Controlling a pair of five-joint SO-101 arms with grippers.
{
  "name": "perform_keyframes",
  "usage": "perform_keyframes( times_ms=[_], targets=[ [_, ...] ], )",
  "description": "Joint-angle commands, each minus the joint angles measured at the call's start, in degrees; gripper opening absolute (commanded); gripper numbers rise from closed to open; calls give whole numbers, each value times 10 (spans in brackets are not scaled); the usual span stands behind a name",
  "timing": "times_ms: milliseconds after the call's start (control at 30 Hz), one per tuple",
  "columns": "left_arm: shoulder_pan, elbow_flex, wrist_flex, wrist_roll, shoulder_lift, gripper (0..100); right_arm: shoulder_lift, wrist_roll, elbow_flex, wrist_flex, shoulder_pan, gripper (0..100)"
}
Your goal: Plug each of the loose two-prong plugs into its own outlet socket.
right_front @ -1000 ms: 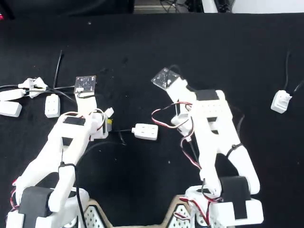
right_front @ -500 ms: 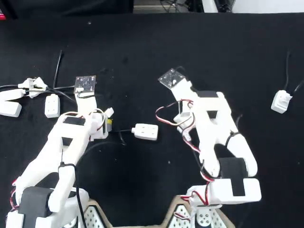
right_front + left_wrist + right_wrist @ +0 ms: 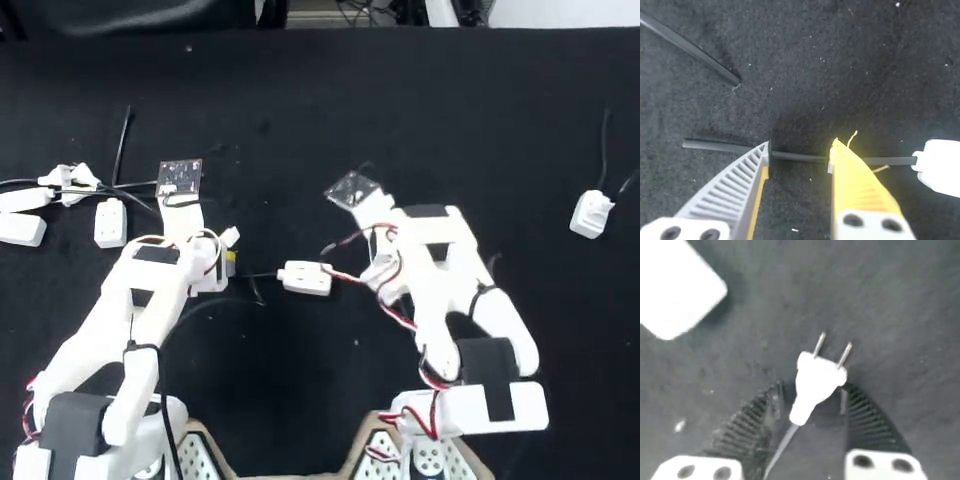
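We see the black table (image 3: 300, 90) evenly lit from above; the white outlet socket (image 3: 675, 290) glares, casting a soft shadow.

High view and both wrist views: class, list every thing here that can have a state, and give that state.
Plug, unplugged, prongs bare, lying between the right claw's fingers.
Right claw, part open, closing on the plug.
Left claw, open, both fingertips over a black cord.
Socket block, lying on the table, apart from the plug.
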Motion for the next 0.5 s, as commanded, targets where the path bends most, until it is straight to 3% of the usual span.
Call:
perform_keyframes(
  times_ms=[0, 167, 400, 467],
  targets=[
    [-7, -9, -4, 4, -21, 195, -19, -4, 29, -33, -7, 167],
    [-7, -9, -4, 4, -21, 195, -30, -4, 35, -34, -3, 163],
    [-7, -9, -4, 4, -21, 195, -106, -84, 36, -33, -6, 8],
    [-7, -9, -4, 4, -21, 195, -122, -88, 36, -32, -6, 16]
  ],
)
